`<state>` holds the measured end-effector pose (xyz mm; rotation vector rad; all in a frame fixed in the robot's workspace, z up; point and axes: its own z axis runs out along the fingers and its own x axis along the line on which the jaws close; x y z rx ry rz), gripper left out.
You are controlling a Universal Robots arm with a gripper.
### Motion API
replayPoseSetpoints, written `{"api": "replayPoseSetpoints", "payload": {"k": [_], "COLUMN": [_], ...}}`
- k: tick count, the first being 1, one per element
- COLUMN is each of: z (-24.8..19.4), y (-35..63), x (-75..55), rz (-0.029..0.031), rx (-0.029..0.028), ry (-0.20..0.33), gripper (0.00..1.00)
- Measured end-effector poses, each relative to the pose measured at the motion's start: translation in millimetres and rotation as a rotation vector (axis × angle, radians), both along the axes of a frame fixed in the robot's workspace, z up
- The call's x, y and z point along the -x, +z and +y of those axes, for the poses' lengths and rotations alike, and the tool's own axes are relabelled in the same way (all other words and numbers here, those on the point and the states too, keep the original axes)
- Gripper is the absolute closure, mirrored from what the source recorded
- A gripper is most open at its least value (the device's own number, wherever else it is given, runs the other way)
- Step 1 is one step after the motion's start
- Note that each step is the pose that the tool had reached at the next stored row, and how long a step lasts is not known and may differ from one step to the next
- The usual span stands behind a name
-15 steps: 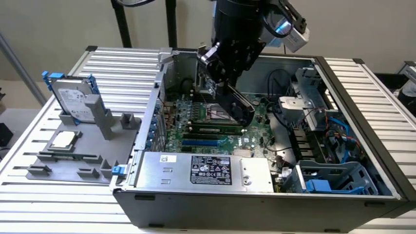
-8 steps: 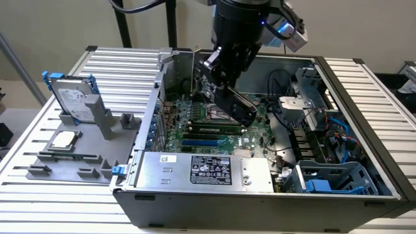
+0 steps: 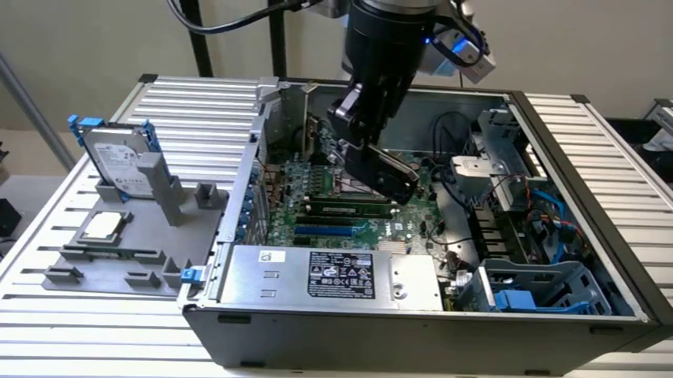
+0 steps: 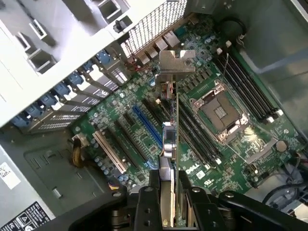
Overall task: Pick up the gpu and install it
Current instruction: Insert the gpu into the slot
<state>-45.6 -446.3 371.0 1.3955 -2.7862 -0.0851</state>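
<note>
- Grips the gpu [image 4: 169, 139] in the gripper [image 4: 167, 187], jaws clenched on one end of the card, seen edge-on in the wrist view.
- Holds the card inside the open computer case [image 3: 421, 331], over the green motherboard [image 4: 120, 110].
- Carries the grey metal bracket [image 4: 176, 62] at the end away from the fingers [image 4: 148, 192], toward the perforated wall of the case.
- Lines up in the wrist view between the blue expansion slot [image 4: 147, 126] and the CPU socket [image 4: 222, 113]; cannot tell whether touching any slot.
- Hangs in the exterior view below the black arm [image 3: 384, 47], slanting down toward the exterior view's right.
- Well apart, outside the case on the exterior view's left: a silver hard drive [image 3: 118, 157] in a blue frame, upright on a grey holder [image 3: 116, 264].
- Just inside the case's near wall: the power supply [image 3: 336, 276], label facing up.
</note>
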Motion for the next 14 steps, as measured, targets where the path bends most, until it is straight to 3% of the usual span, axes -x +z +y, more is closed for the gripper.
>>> {"api": "replayPoseSetpoints", "payload": {"k": [14], "z": [0.0], "y": [-9.6], "x": [0.0], "rz": [-0.0001], "rx": [0.0000], "ry": [0.254], "gripper": [1.00]}}
